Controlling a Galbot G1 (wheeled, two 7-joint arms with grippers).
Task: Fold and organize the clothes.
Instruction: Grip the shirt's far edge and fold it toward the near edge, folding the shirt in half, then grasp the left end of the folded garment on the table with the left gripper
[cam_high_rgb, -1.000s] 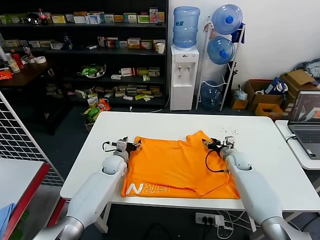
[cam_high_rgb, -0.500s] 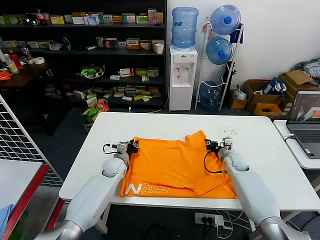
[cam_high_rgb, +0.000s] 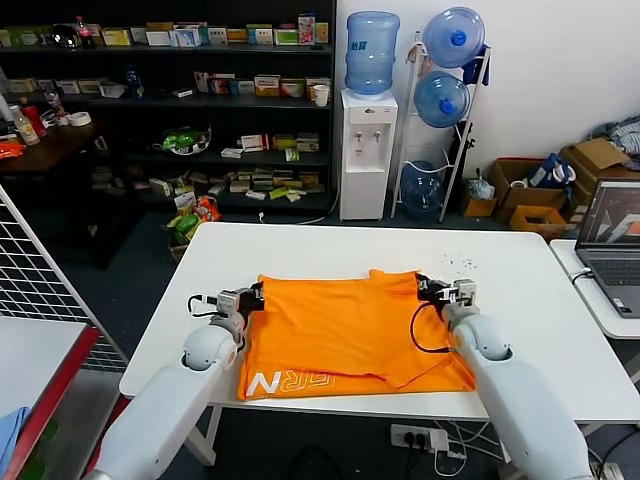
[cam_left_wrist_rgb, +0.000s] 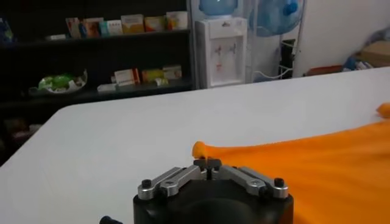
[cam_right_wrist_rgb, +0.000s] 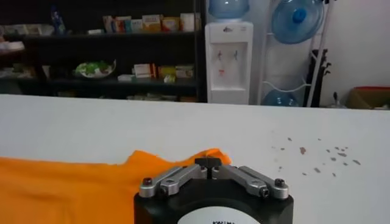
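Orange T-shirt (cam_high_rgb: 345, 325) lying on white surface (cam_high_rgb: 520, 290); left pincer (cam_high_rgb: 252, 299) pinching 10 o'clock corner, right pincer (cam_high_rgb: 428, 290) pinching 2 o'clock corner

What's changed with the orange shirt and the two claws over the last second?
Both claws, the left claw and the right claw, have pulled back toward the robot, each shut on a far corner of the orange T-shirt. The folded-over flap's far edge came nearer and lies straighter, its peak flattened. The white table and the near hem lettering stayed put.
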